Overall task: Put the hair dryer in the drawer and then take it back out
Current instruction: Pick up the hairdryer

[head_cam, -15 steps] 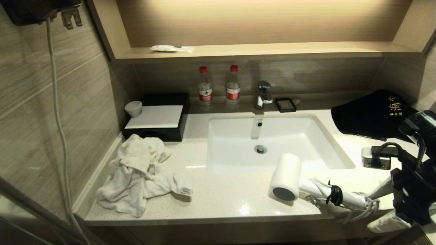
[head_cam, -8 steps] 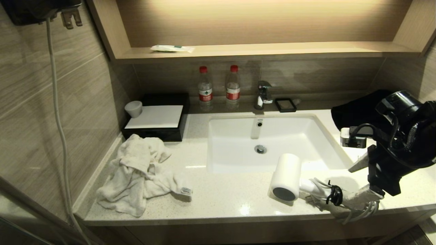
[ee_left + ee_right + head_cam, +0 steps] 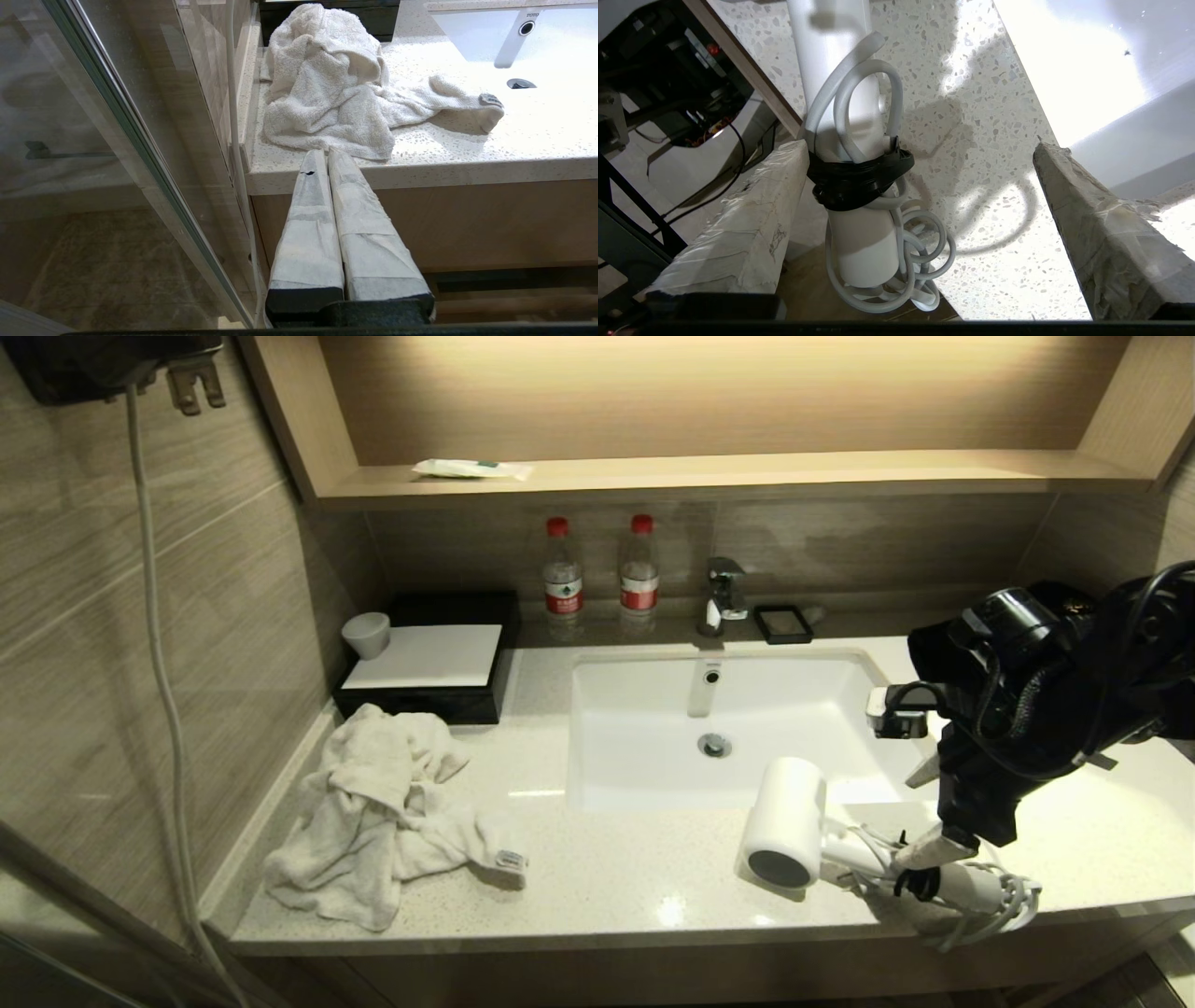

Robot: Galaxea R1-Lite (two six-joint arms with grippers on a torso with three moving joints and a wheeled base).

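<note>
The white hair dryer (image 3: 786, 821) lies on the speckled counter in front of the sink, its dark round end facing the front edge. Its handle (image 3: 859, 242) points right, with the end and cord loops hanging past the counter edge. A black strap (image 3: 859, 177) bundles the cord. My right gripper (image 3: 929, 812) hovers open over the handle; in the right wrist view (image 3: 920, 147) the handle sits close against one finger (image 3: 752, 224), the other standing far off. My left gripper (image 3: 327, 154) is shut and empty, low by the counter's front left edge. I cannot pick out the drawer.
A crumpled white towel (image 3: 373, 812) lies at front left. The sink (image 3: 653, 784) fills the middle, with a faucet (image 3: 724, 593) and two bottles (image 3: 563, 574) behind. A black box with cup (image 3: 429, 658) stands back left, a black bag (image 3: 990, 644) back right. A glass door (image 3: 117, 140) is left.
My right arm has swung in from the right edge, leftward and over the hair dryer's handle, the gripper staying open. The hair dryer has not moved.
</note>
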